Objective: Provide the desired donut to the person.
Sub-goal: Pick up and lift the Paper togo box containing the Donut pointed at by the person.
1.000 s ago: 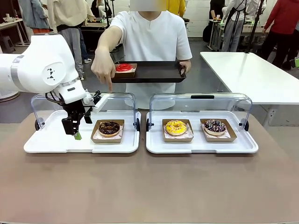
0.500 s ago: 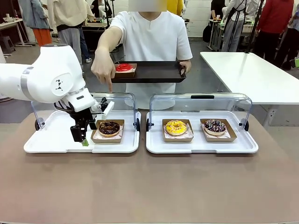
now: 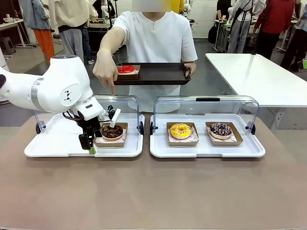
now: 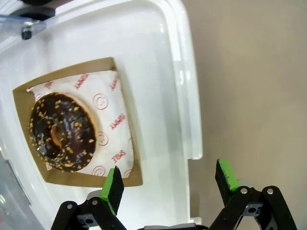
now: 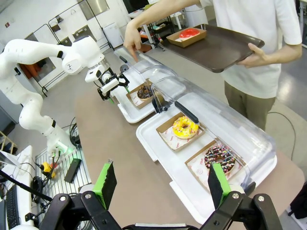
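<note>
Right gripper: fingers spread, empty, held high above the brown desk. Left gripper: fingers released over the near rim of the white plastic tray toward the desk's far-left corner, one finger above the brown card boat, the other above bare desk. Chocolate nut-crumbed ring donut: in that boat, ungrasped. Second white tray, toward the far-right corner: yellow-iced donut, dark sprinkled donut. Beyond the far edge: person in white shirt, one hand pointing down at the left tray, the other holding a dark brown serving tray with a red-iced donut.
</note>
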### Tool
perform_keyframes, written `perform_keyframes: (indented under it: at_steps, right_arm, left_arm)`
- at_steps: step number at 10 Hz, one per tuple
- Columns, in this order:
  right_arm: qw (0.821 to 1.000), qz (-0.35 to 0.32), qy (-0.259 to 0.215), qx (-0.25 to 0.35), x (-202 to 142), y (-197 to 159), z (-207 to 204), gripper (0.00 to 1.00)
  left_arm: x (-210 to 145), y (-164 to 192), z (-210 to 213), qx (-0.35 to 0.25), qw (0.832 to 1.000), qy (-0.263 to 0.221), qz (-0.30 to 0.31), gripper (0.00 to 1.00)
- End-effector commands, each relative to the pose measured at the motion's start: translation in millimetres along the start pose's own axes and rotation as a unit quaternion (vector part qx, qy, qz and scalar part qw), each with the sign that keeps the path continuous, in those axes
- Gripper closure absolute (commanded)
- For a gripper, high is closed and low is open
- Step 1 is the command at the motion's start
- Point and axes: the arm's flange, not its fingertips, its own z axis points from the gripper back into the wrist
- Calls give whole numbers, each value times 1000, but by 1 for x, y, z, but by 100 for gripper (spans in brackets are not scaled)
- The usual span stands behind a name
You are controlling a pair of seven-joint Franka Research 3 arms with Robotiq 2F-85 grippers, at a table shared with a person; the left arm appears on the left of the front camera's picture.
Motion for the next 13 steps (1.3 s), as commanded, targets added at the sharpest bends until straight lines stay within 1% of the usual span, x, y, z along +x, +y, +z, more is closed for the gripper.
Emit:
perform_keyframes:
  at_steps: [1,6,13]
  right_arm:
    - [1000,-1,1,1,-1,1,-1,0]
    - [1000,-1,1,1,-1,1,-1,0]
    - [1000,-1,1,1,-1,1,-1,0]
  left_arm:
    - [5,11,-4,21,999,19,21,0]
    - [2,21,-10,19,999,22,28,0]
    - [-1,28,-28,1,999,19,26,0]
